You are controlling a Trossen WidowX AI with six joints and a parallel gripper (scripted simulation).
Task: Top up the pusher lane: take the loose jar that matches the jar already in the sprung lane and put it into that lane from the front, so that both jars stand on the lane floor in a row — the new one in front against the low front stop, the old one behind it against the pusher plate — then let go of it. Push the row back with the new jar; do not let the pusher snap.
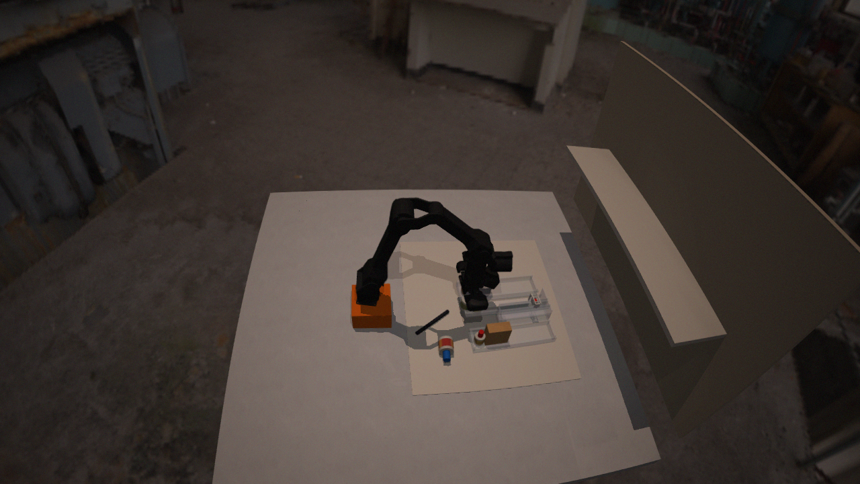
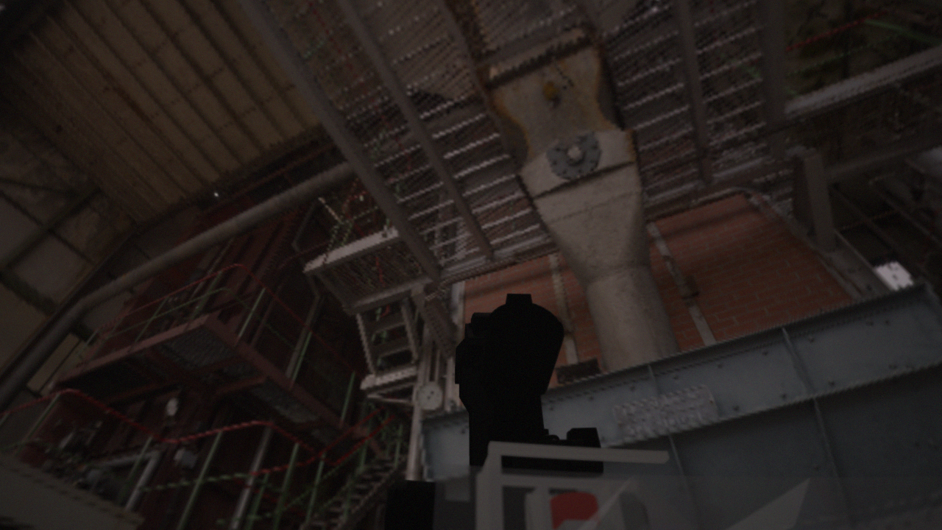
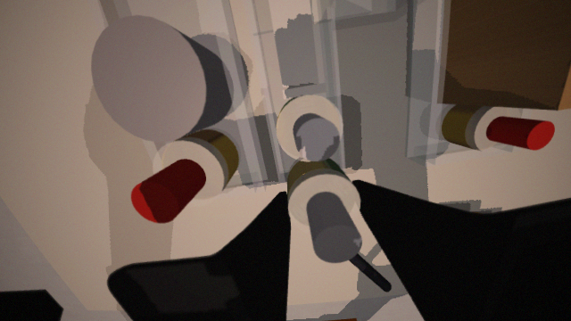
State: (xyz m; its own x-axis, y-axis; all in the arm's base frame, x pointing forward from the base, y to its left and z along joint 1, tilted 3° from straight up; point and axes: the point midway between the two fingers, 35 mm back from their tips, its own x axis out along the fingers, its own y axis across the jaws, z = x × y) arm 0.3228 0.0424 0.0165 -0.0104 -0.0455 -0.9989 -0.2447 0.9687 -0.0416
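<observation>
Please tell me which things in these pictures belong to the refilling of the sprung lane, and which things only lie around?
Belong to the job:
- gripper, shut on the grey-capped jar
- matching jar in the clear lane

Only lying about:
- red-capped jars and
- brown box
- black rod
- blue-capped jar
</observation>
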